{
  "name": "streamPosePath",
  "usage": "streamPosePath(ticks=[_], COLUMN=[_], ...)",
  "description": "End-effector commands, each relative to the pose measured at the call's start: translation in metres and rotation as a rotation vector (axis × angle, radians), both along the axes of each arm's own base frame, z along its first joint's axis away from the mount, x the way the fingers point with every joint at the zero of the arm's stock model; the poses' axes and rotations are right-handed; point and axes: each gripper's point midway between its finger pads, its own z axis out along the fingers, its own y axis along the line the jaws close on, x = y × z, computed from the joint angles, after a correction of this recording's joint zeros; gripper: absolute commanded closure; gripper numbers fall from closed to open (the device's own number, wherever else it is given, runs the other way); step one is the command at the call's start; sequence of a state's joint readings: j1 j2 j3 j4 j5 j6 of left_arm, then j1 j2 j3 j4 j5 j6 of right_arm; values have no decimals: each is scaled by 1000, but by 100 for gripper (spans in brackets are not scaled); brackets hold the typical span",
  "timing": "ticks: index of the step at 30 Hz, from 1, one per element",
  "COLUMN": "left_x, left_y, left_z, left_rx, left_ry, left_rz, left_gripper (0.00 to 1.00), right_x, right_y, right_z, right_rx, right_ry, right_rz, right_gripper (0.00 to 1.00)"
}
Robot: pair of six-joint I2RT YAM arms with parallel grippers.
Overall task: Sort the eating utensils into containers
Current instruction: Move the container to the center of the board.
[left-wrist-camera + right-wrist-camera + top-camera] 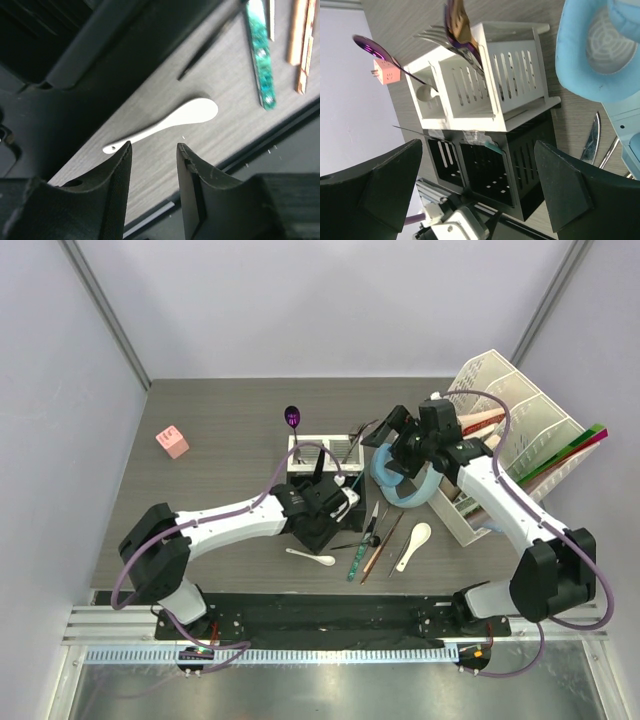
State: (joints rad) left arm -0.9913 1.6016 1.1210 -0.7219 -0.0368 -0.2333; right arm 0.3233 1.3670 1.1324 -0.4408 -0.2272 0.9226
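The caddy stands mid-table, with white compartments behind black ones. A purple spoon and forks stand in the white part, where a white soup spoon also rests. On the table lie a white soup spoon, a green-patterned piece, brown chopsticks, a black spoon and a second white spoon. My left gripper is open and empty, just above the first spoon's handle. My right gripper is open and empty, right of the caddy.
A light blue ring-shaped thing lies under the right arm. The big white slotted rack stands at the back right. A small pink block sits at the left. A black strip runs along the near table edge.
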Motion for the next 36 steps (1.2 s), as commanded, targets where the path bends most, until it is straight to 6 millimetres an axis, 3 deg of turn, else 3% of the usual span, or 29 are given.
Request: streamPosePath(ticks=[1,5,9,15,27,28,29,36], left_x=[35,39,45,51,42,42,43,47], left_y=[2,5,3,-2,-8,-7,-8,-7], left_z=[-2,-11,-14,-12,-15,-18,-17,-20], left_rx=[-5,14,-2,-2,-42,-31,-28,-13], left_ry=[-138,-129,-115,-118,-66,-61,-64,-68], left_rz=[128,164,175,180,187,188,181,174], left_gripper=[58,59,59,59,59,59,59,59], right_x=[-6,-14,-17,-6,35,40,41,52], right_y=[9,19,41,62,101,107,112,130], right_z=[-12,-35,-51,-67,-73,-66,-74,-74], right_rx=[30,39,58,40,53,64,69,76], right_ry=[32,95,132,143,118,103,121,114], right_rz=[50,83,153,187,297,308,325,363], right_gripper=[0,0,0,0,0,0,0,0])
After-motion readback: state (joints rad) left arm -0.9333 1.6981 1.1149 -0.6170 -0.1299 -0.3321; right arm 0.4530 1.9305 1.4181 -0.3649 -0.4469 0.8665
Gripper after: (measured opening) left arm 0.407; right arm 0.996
